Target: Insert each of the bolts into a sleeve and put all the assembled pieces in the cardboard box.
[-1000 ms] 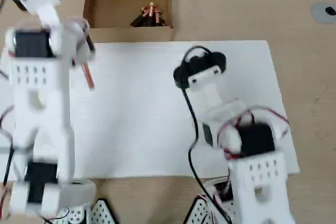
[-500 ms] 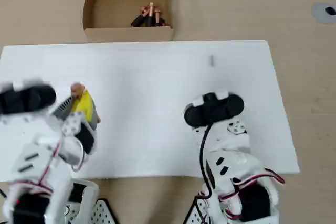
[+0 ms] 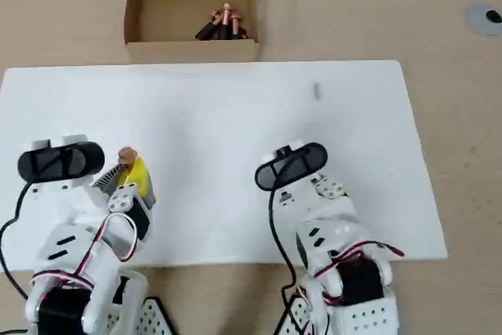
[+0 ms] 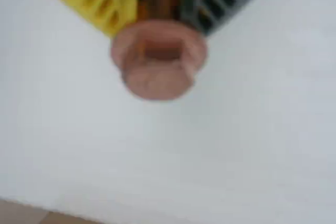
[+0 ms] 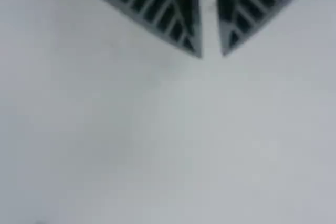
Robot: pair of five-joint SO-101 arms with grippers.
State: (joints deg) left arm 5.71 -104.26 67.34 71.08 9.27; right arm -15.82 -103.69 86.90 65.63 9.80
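Bolt (image 4: 158,59), copper-coloured with a flanged head, was pinched by its shank between the yellow and dark jaws of the left gripper (image 4: 157,3). It was held low over the near left part of the white mat (image 3: 235,115), its head jutting past the fingertips. Whether a sleeve already sat on the shank could not be told. The grip so close to the head looked chancy: a jolt might swing the bolt or let it slide out. The mat's left edge was close enough for a dropped piece to roll onto the wooden table (image 3: 455,52). Beside it, the right gripper (image 5: 210,51) hung over the mat with its jaws drawn almost together on nothing. It stood well apart from the left arm, so a clash seemed unlikely unless both turned inward. Beyond the arms, the broad sheet offered a wide lane toward the cardboard box (image 3: 137,5) at the far edge. The box's near wall rose across that lane and could snag a low carry. Inside, the assembled pieces (image 3: 223,25) lay bunched right of centre, leaving the left floor free for a drop.
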